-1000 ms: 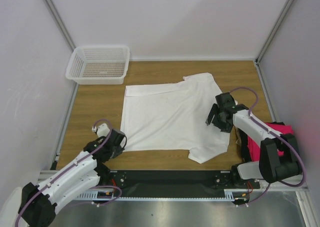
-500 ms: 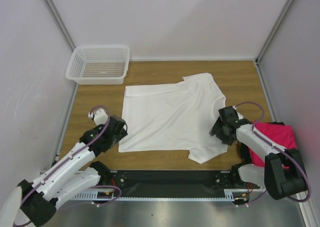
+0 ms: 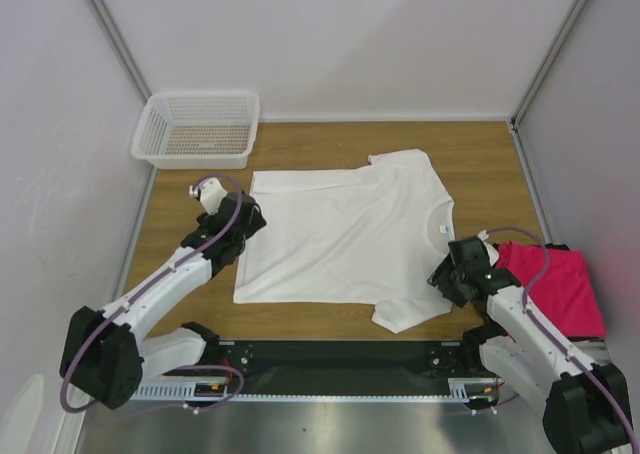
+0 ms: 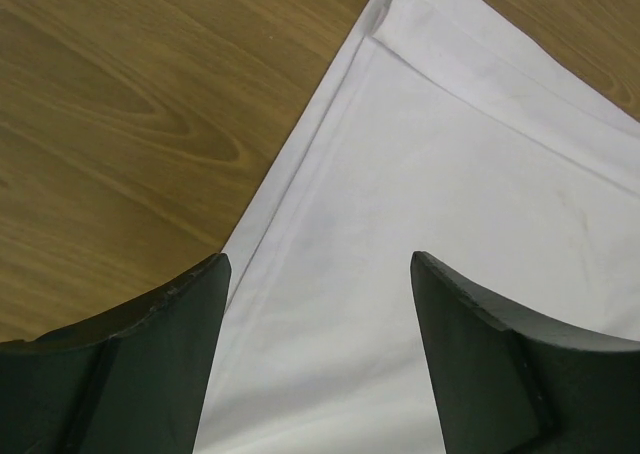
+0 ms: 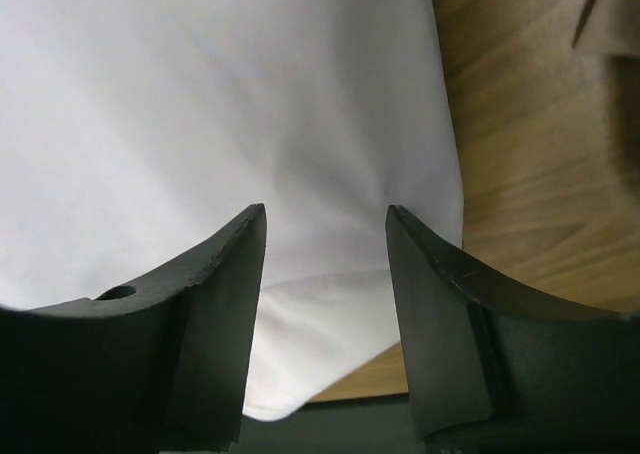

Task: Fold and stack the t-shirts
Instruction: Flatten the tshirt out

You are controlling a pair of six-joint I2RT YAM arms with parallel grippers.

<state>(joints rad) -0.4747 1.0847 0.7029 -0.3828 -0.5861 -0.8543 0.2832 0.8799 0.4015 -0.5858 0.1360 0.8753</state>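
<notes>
The large white t-shirt lies spread flat across the middle of the wooden table, collar toward the right with a small blue tag. My left gripper hovers open over its left hem; in the left wrist view the gripper has white cloth and bare wood below it. My right gripper is open beside the shirt's near-right sleeve. In the right wrist view the gripper stands above that cloth with nothing between the jaws. The magenta-pink t-shirt lies at the right edge. A little black cloth shows by it.
A white mesh basket stands at the back left corner. Grey walls enclose the table on three sides. The black mounting rail runs along the near edge. Bare wood shows left of the shirt and behind it.
My left gripper opened and moved away from me along the shirt's left edge. My right arm drew back toward the near right, jaws narrowing. The white shirt now lies flatter.
</notes>
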